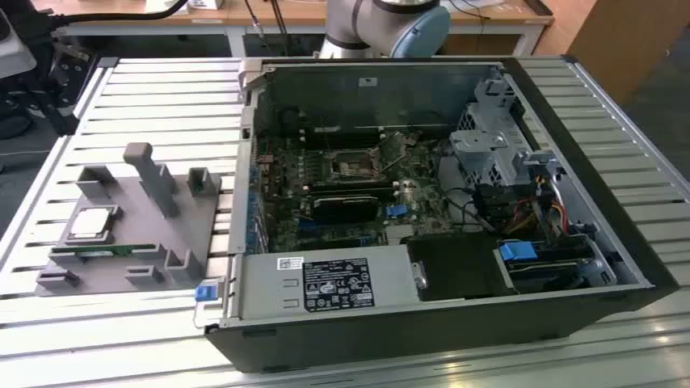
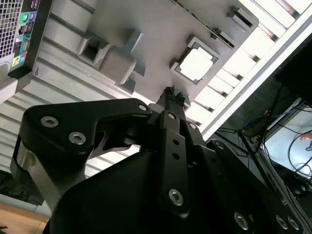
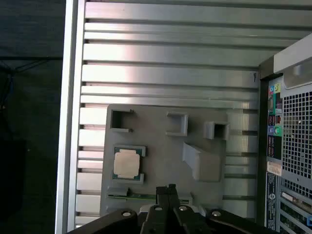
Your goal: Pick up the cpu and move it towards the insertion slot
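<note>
Cpu (image 3: 127,163) lies ungrasped in the grey fixture (image 3: 161,141), well apart from the insertion slot (image 1: 354,168); gripper (image 3: 165,188), pressed together and empty, hovers nearby

Lab: slatted aluminium bench (image 1: 161,97), opened PC (image 1: 367,101)

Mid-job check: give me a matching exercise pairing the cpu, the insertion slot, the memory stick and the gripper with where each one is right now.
Things:
1. cpu
2. insertion slot
3. memory stick
4. gripper

Places:
A. inside the open computer case
B. over the grey fixture, holding nothing
C. in a square recess of the fixture
D. in a long groove of the fixture, next to the cpu

Pairs: 1-C, 2-A, 3-D, 4-B.
</note>
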`<state>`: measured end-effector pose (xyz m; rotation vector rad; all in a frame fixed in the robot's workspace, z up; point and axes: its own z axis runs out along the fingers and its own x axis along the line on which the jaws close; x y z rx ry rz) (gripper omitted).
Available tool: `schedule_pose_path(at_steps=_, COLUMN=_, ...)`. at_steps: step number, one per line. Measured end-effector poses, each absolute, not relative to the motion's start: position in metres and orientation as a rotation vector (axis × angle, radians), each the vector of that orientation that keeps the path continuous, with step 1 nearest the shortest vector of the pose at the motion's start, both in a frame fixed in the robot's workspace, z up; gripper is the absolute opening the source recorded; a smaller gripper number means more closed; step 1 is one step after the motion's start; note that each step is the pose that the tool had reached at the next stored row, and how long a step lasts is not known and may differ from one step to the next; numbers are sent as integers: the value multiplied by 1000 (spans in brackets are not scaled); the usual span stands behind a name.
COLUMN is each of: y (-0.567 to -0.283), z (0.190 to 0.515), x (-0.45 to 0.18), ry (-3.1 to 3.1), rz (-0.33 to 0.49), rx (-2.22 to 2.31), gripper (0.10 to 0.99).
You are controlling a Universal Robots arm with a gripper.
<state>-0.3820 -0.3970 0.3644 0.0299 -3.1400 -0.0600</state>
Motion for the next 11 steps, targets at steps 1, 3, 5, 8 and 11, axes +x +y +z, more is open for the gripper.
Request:
schedule_pose_path(at_steps=1, y=-397, z=364, x=-382, ry=-3140, rz=-60, rx=30, gripper=106)
schedule_pose_path(at_steps=3, y=-397, z=364, x=-382, ry=-3140, rz=-60, rx=30, gripper=106)
schedule_pose_path(at_steps=5, y=-397, z=364, x=-382, ry=-3140, rz=-60, rx=30, gripper=106)
schedule_pose_path(at_steps=8, y=-397, z=364, x=-385, ry=-3140, rz=-60, rx=30, gripper=106)
schedule_pose_path(at_steps=11, y=-397, z=363, x=-395, ry=-3141, rz=-60, rx=30, gripper=106)
